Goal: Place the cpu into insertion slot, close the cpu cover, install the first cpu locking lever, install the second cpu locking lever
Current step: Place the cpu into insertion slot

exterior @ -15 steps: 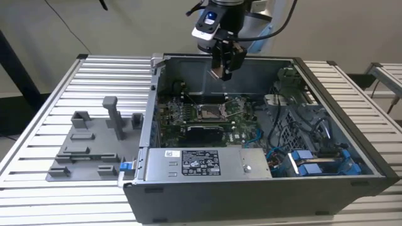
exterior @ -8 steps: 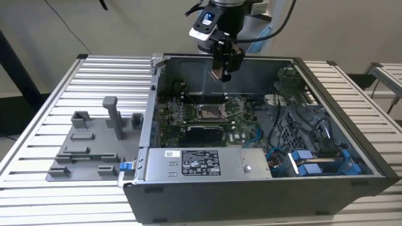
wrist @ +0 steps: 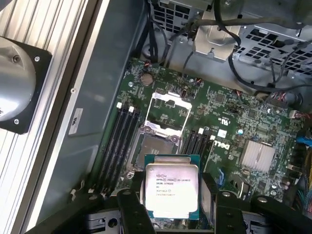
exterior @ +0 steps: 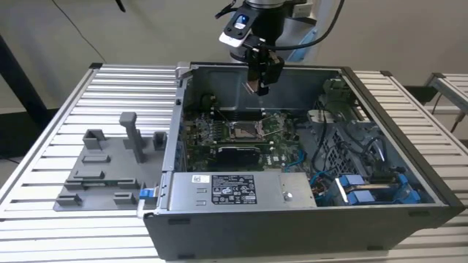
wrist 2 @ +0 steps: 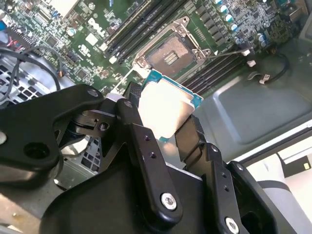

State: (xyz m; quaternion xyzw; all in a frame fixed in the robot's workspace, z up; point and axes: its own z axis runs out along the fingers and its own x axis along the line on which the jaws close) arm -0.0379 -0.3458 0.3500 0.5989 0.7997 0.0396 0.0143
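Cpu [wrist: 172, 189]: pinched in the pincer and held in the air, apart from the insertion slot and not yet in it.
Pincer [exterior: 259, 87]: black fingers [wrist 2: 187, 134] pressed against two opposite edges of the cpu, spread no wider than the chip and touching nothing else.
Pincer's place: upper middle of the exterior view, hanging over the open computer case [exterior: 292, 230].
Insertion slot [wrist: 155, 148]: dark centre bare inside a silver rim, set in the green circuit board [exterior: 197, 137]. It sits in the middle of the exterior view, lower in the frame than the pincer.
Cpu cover [wrist: 171, 97]: swung open, on the side of the slot away from the cpu, with green board showing through its window.
First wrist view: the cpu's metal top carries print. Dark memory slots [wrist: 119, 141] run beside the slot, and a ribbed silver heatsink [wrist: 256, 156] sits further off on the board.
Second wrist view: the same metal top glares white inside its green rim, with the slot beyond it.
Exterior view: the case stands on a white slatted surface [exterior: 87, 98]. A grey metal box [exterior: 234, 189] with a white label lies along the case's near edge. A grey fixture [exterior: 102, 170] rests on the surface at the exterior view's left. Blue parts [exterior: 358, 189] sit in the case at the exterior view's lower right.
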